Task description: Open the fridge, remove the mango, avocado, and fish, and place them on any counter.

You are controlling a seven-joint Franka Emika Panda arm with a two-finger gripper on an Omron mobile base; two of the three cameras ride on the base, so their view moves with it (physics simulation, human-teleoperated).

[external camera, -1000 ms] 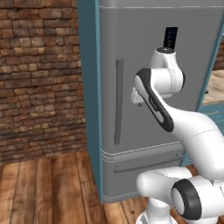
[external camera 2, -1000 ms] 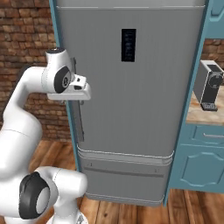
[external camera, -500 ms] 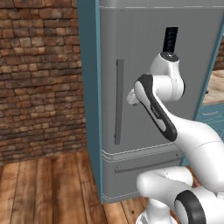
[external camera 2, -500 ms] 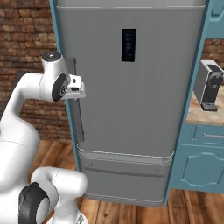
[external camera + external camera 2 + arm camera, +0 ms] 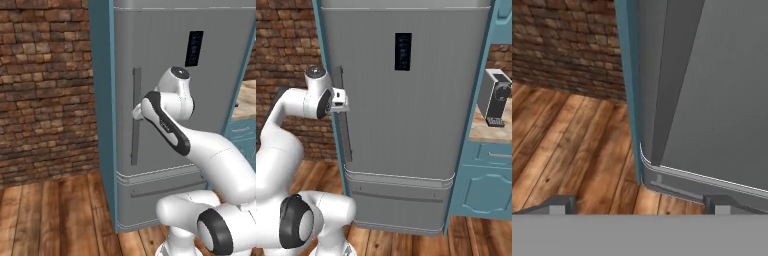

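Fridge (image 5: 200, 125) closed, tall and grey, door flush, teal side panel (image 5: 102, 115) along its left edge. Long vertical bar handle (image 5: 135, 120) near the door's left side, running from upper door down toward the seam above the lower drawer (image 5: 401, 200). Small dark display panel (image 5: 403, 51) high on the door.

End effector (image 5: 342, 100) raised to the handle's middle height, right against the bar in both base views; contact itself too small to confirm. Fingers spread wide apart, nothing between them. In the hand view, two dark fingertips (image 5: 554, 206) low at either side, well separated, looking down along the fridge's left edge (image 5: 662, 75) to the rounded lower corner of the door and the wooden floor (image 5: 572, 145) below.

Brick wall (image 5: 45, 85) left of the fridge. Beige bench (image 5: 488, 131) to the right on teal cabinets (image 5: 483, 185), carrying a grey coffee machine (image 5: 495, 97).

Mango, avocado and fish hidden behind the shut door.
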